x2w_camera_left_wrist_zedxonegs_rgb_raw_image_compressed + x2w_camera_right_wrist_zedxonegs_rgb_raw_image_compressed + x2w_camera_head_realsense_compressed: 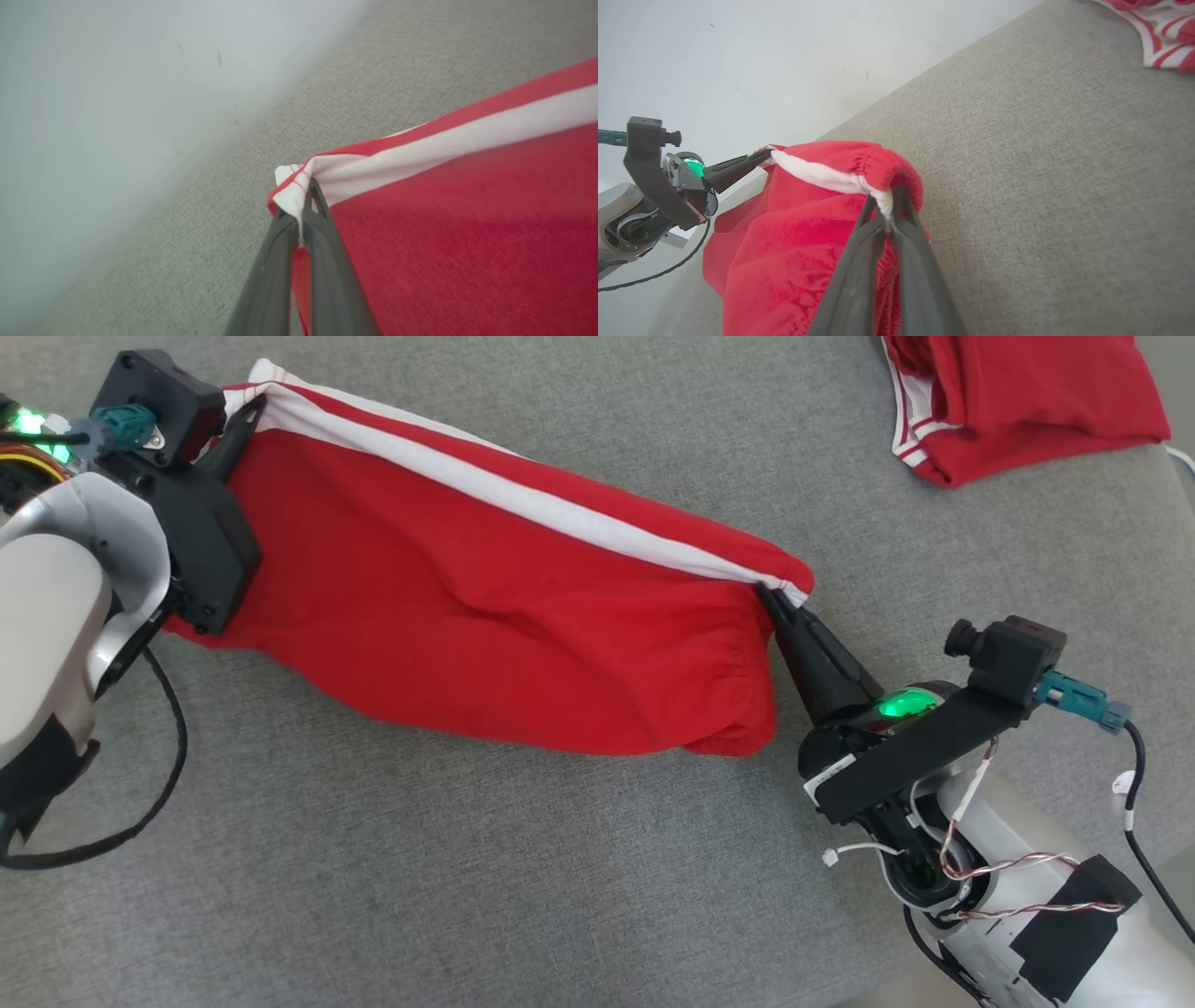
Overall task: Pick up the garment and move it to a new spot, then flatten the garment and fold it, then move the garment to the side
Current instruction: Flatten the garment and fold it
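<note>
A red garment (485, 607) with a white stripe along its far edge is stretched out over the grey cushion (467, 877). My left gripper (250, 415) is shut on its upper left corner; the left wrist view shows that gripper (302, 212) pinching the white hem of the garment (467, 224). My right gripper (771, 595) is shut on the right end of the striped edge, and in the right wrist view its fingers (886, 210) clamp bunched red and white cloth (794, 242). The rest of the cloth sags toward me between the two grips.
A second red garment (1018, 401) with white stripes lies bunched at the cushion's far right corner, also at the top right of the right wrist view (1162, 32). A pale wall (117, 93) runs behind the cushion. Cables hang from both forearms.
</note>
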